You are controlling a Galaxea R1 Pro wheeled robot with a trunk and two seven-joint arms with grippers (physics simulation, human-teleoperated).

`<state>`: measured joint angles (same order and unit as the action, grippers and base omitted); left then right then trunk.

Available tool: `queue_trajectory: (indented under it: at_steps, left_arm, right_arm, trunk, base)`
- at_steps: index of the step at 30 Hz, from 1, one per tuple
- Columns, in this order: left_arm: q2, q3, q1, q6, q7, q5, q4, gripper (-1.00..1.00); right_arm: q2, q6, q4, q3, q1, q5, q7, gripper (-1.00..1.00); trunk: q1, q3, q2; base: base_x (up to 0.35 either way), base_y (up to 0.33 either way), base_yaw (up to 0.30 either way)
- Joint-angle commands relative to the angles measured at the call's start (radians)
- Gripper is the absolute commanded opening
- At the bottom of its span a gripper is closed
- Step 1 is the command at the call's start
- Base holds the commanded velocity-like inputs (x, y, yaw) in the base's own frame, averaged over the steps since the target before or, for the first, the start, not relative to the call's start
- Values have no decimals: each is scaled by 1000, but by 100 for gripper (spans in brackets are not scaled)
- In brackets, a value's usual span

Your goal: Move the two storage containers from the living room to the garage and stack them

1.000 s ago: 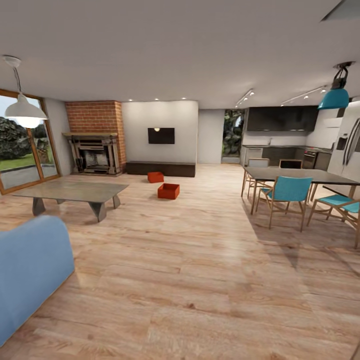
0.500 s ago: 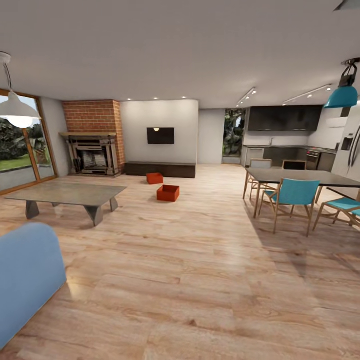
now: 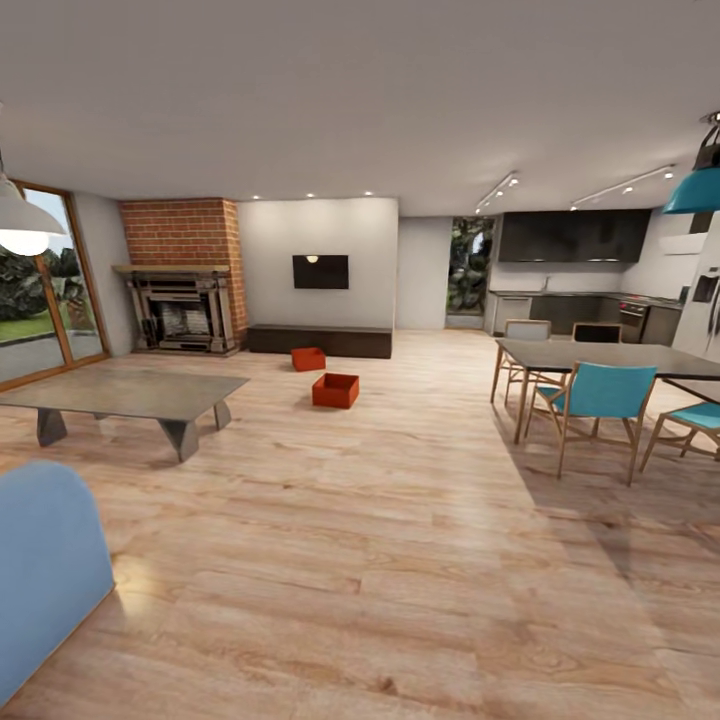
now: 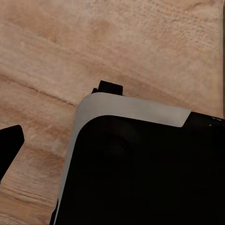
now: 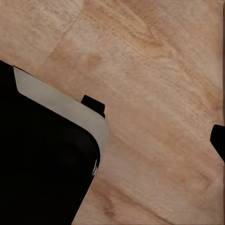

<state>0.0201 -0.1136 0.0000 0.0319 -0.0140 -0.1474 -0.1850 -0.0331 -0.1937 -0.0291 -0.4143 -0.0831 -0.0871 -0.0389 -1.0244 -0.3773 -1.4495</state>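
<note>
Left gripper (image 4: 11, 140): a single dark fingertip at the frame edge over wood planks beside the robot's black-and-white body (image 4: 140, 168); spread or pressed together cannot be told. Right gripper (image 5: 218, 140): likewise one dark tip above planks, state unclear. Head view: living room, light plank floor (image 3: 400, 560). Blue sofa (image 3: 45, 570) corner near left; grey coffee table (image 3: 120, 395) beyond it. Dining table (image 3: 610, 358) with teal chairs (image 3: 600, 400) to the right. Open floor runs straight ahead to the two storage containers, nearer container (image 3: 335, 390) and farther container (image 3: 308, 359), slightly apart, both before the dark TV bench (image 3: 320, 341), far from either gripper.
</note>
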Motion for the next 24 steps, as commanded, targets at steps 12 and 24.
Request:
queue_trajectory:
  at_steps: [12,24]
  left_arm:
    - [0,-1,0,2,-1,-12,-1,100]
    - [0,-1,0,1,-1,-11,-1,100]
  right_arm:
    - [-1,-6,-3,3,-1,-9,-4,100]
    - [-2,-6,-3,3,-1,-7,-5,100]
  trunk:
    - [-1,-1,-1]
    - [-1,-1,-1]
  base:
    - [324,71,0]
    - [324,87,0]
